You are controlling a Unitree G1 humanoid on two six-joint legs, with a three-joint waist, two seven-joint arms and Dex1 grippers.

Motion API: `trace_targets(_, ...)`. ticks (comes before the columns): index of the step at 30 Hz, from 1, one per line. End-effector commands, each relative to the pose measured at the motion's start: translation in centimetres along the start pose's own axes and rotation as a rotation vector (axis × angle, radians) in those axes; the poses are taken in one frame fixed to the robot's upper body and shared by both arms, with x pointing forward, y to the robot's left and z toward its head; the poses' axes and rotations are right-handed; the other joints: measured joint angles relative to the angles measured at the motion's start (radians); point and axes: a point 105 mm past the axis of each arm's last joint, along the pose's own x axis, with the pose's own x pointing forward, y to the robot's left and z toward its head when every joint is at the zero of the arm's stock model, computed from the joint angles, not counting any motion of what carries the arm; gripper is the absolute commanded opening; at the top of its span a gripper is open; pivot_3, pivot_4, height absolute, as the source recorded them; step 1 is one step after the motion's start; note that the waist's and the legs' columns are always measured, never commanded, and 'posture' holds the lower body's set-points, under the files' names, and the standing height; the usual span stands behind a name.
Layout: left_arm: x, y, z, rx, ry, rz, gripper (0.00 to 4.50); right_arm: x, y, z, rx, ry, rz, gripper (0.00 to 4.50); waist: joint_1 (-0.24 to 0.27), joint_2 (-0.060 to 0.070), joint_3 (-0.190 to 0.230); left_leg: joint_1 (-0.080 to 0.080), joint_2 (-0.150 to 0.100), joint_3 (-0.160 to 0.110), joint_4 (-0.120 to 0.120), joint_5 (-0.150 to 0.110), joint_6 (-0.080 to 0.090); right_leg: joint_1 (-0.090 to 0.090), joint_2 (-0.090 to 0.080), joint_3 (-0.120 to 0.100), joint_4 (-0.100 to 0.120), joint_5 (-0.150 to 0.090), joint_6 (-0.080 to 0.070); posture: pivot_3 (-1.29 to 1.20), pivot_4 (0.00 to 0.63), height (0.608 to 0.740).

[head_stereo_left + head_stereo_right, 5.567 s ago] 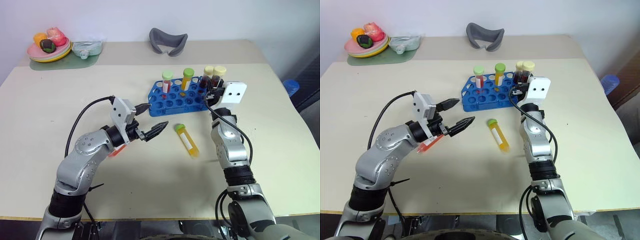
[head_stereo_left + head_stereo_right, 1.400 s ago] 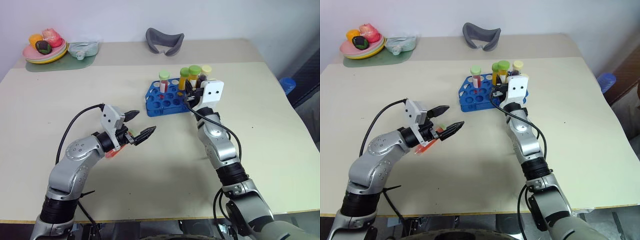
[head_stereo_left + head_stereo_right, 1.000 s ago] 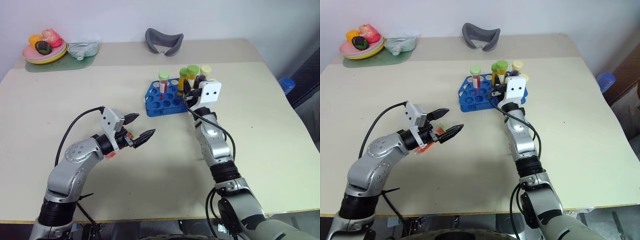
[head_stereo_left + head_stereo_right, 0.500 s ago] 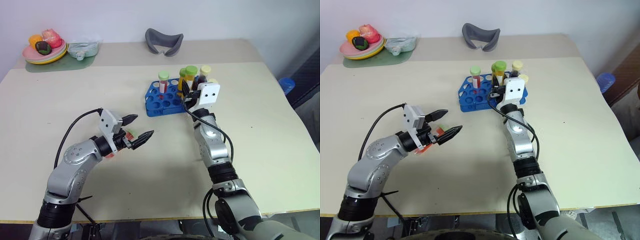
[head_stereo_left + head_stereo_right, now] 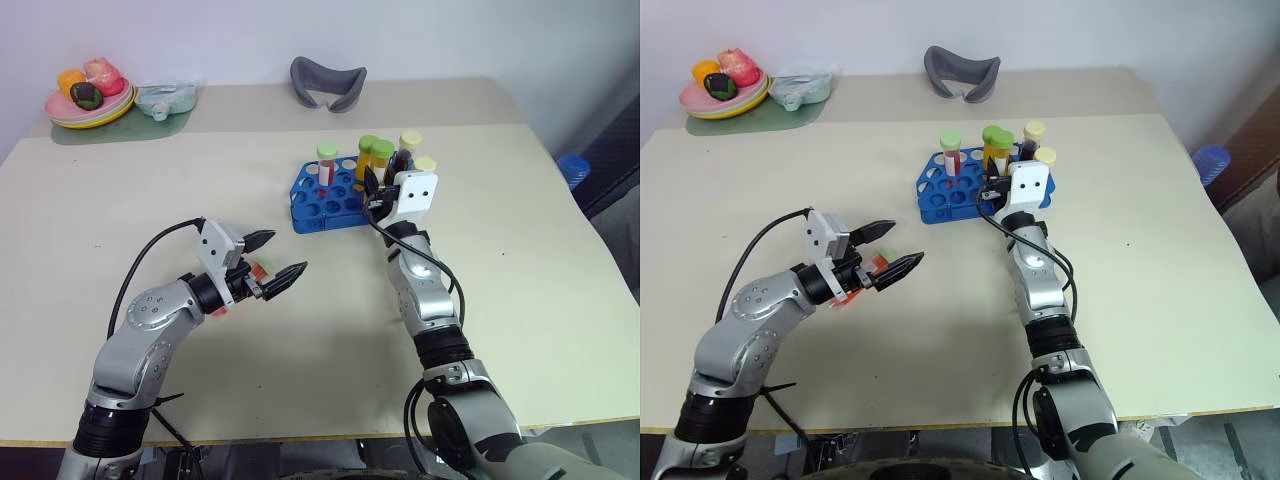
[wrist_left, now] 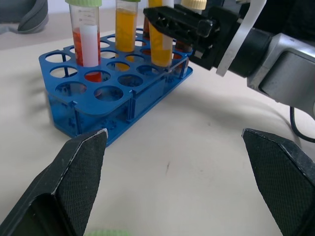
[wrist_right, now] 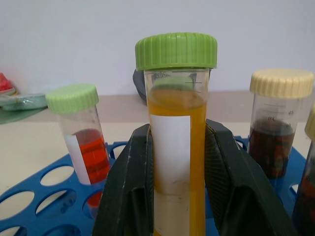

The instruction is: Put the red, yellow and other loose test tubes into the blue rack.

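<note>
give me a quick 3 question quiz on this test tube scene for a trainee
1. True or false: the right pincer is shut on the yellow tube with a green cap.
2. The left pincer is: A) open, holding nothing B) shut on a red tube C) resting in the blue rack.
3. What colour liquid is in the green-capped tube standing in the rack beside the held one?

Key
1. True.
2. A.
3. Yellow.

Cream table (image 5: 520, 300) against white wall (image 5: 450, 35); dark floor (image 5: 610, 190) at right.
</note>
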Motion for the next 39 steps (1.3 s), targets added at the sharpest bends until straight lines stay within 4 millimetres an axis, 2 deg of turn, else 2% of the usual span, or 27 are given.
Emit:
trace_targets(1,-0.3,0.2,0.9,0.035,-0.026,0.007,4.50,0.6,0.3,1.6,-0.003,-0.066,0.009,0.82,0.000,0.000,0.000,0.000,0.000,0.000,0.000,0.000,0.000,0.000,0.000,0.000,0.000,0.000,0.000,0.00,0.150,0.740)
trace_targets(4,-0.3,0.2,0.9,0.034,-0.025,0.009,4.50,0.6,0.5,1.6,0.007,-0.066,0.022,0.82,0.000,0.000,0.000,0.000,0.000,0.000,0.000,0.000,0.000,0.000,0.000,0.000,0.000,0.000,0.000,0.00,0.150,0.740)
trace_targets(5,-0.4,0.2,0.9,0.033,-0.025,0.010,4.50,0.6,0.6,1.7,0.010,-0.069,0.026,1.77,0.000,0.000,0.000,0.000,0.000,0.000,0.000,0.000,0.000,0.000,0.000,0.000,0.000,0.000,0.000,0.00,0.150,0.740)
trace_targets(6,-0.4,0.2,0.9,0.032,-0.023,0.012,4.50,0.6,0.8,2.0,0.003,-0.080,0.032,2.14,0.000,0.000,0.000,0.000,0.000,0.000,0.000,0.000,0.000,0.000,0.000,0.000,0.000,0.000,0.000,0.00,0.150,0.740)
trace_targets(10,-0.5,0.4,1.1,0.041,-0.009,0.021,4.50,0.7,1.1,4.3,-0.040,-0.150,0.049,4.10,0.000,0.000,0.000,0.000,0.000,0.000,0.000,0.000,0.000,0.000,0.000,0.000,0.000,0.000,0.000,0.00,0.150,0.740)
trace_targets(18,-0.6,2.1,3.7,0.106,0.079,0.109,4.50,0.0,-0.8,11.8,-0.126,-0.307,0.085,4.10,0.004,0.000,0.000,0.000,0.000,0.000,0.000,0.000,0.000,0.000,0.000,0.000,0.000,0.000,0.000,0.00,0.150,0.740)
trace_targets(21,-0.6,3.1,4.5,0.144,0.197,0.170,4.50,-1.0,0.0,13.5,-0.171,-0.287,0.266,4.10,0.003,0.000,0.000,-0.001,0.000,-0.001,0.000,0.000,0.000,0.000,0.000,0.000,0.000,0.000,0.000,0.00,0.150,0.740)
trace_targets(24,-0.5,3.4,4.6,0.202,0.368,0.188,4.50,-2.8,1.1,13.4,-0.220,-0.193,0.481,4.10,0.001,0.000,0.000,0.000,0.000,-0.001,0.000,0.000,0.000,0.000,0.000,-0.001,0.000,0.000,0.000,0.00,0.150,0.740)
trace_targets(28,-0.8,3.8,3.3,0.078,0.725,0.203,4.50,-6.5,3.1,11.6,-0.218,-0.016,0.772,4.10,0.003,-0.001,0.001,0.000,-0.001,-0.002,0.000,0.000,0.000,0.002,0.001,-0.001,0.000,0.000,0.000,0.00,0.150,0.740)
trace_targets(30,-0.9,3.7,3.4,0.061,0.815,0.183,4.50,-7.8,3.6,10.9,-0.210,0.050,0.853,4.10,0.001,-0.001,0.001,-0.001,-0.001,-0.002,0.001,0.000,0.000,0.002,0.001,-0.001,-0.001,0.000,0.000,0.00,0.150,0.740)
trace_targets(32,-0.5,3.5,3.9,0.089,0.861,0.145,4.50,-10.0,4.2,9.6,-0.210,0.144,0.964,4.10,0.000,-0.001,0.001,-0.001,-0.001,-0.002,0.001,0.000,0.001,0.002,0.001,-0.001,-0.001,0.000,0.000,0.00,0.150,0.740)
trace_targets(34,-0.4,3.6,3.4,0.111,0.930,0.136,4.50,-11.9,4.8,8.7,-0.198,0.218,1.058,4.10,0.002,-0.001,0.001,0.000,-0.001,-0.003,0.000,-0.001,0.001,0.002,0.001,-0.001,-0.001,0.000,0.000,0.00,0.150,0.740)
trace_targets(36,-0.9,4.3,2.4,0.136,1.009,0.175,4.50,-12.5,5.1,8.5,-0.182,0.242,1.084,4.10,0.001,-0.001,0.001,0.000,-0.001,-0.003,0.000,-0.001,0.001,0.002,0.001,-0.001,-0.001,0.000,0.000,0.00,0.150,0.740)
trace_targets(39,-1.1,4.1,1.4,0.175,1.073,0.153,4.50,-12.9,5.4,8.1,-0.177,0.270,1.103,4.10,0.002,-0.001,0.001,0.000,-0.001,-0.002,0.001,-0.001,0.001,0.002,0.001,-0.001,-0.001,0.000,0.000,0.00,0.150,0.740)
